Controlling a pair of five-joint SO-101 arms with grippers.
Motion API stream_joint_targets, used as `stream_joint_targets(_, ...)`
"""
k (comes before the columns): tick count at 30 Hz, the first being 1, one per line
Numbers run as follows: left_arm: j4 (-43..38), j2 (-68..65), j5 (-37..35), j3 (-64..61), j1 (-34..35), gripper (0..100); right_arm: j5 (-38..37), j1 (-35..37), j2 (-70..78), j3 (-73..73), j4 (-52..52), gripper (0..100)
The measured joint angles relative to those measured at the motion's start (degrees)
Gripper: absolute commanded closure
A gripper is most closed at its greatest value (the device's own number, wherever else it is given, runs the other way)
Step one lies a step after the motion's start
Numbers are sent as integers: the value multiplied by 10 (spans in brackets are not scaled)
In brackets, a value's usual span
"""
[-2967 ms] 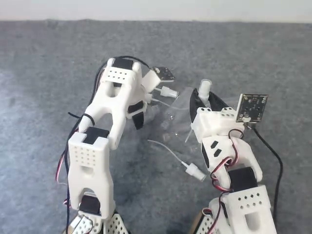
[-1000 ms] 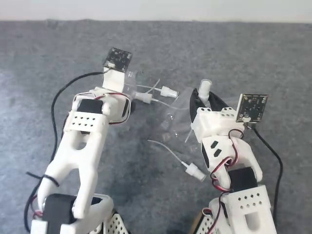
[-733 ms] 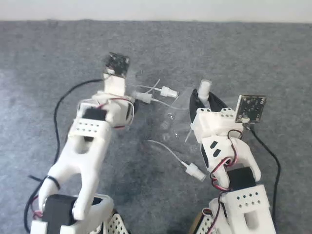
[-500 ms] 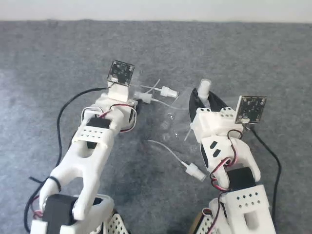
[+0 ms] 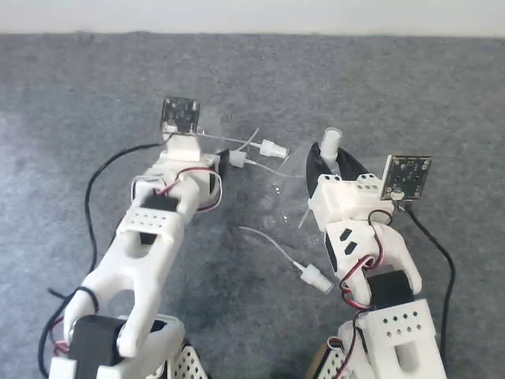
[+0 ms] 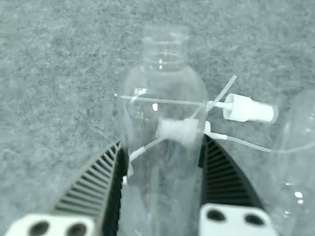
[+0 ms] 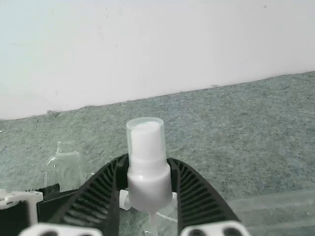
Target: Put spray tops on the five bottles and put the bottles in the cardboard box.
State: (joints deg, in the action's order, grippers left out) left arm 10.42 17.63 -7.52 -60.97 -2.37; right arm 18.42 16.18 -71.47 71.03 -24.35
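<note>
Bottle (image 6: 162, 98) prob. in L gripper (image 6: 162, 143)

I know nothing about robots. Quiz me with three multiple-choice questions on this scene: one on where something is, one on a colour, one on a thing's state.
1. Where is the clear bottle?
A) in the left gripper
B) in a box
C) leaning on the wall

2. What colour is the spray top in the right gripper?
A) blue
B) white
C) black

3. The held bottle's neck is:
A) open, with no top
B) fitted with a top
C) taped over

Answers:
1 A: the gripper's black fingers sit on both sides of it.
2 B: it is white under a clear cap.
3 A: the ridged neck is bare and open.
</note>
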Motion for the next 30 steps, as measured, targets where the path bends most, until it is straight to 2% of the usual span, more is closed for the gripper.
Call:
stream_joint_targets(7, -274, 0, 7, -152, 0, 942, 0, 0, 0, 0, 0, 991)
stream_joint_targets(9, -316, 1, 7, -167, 0, 921, 0, 0, 0, 0, 0, 991)
stream_joint_targets(20, -338, 1, 7, -171, -7, 916, 0, 0, 0, 0, 0, 991)
stream_joint_targets(30, -360, -19, 7, -166, -40, 917, 0, 0, 0, 0, 0, 991)
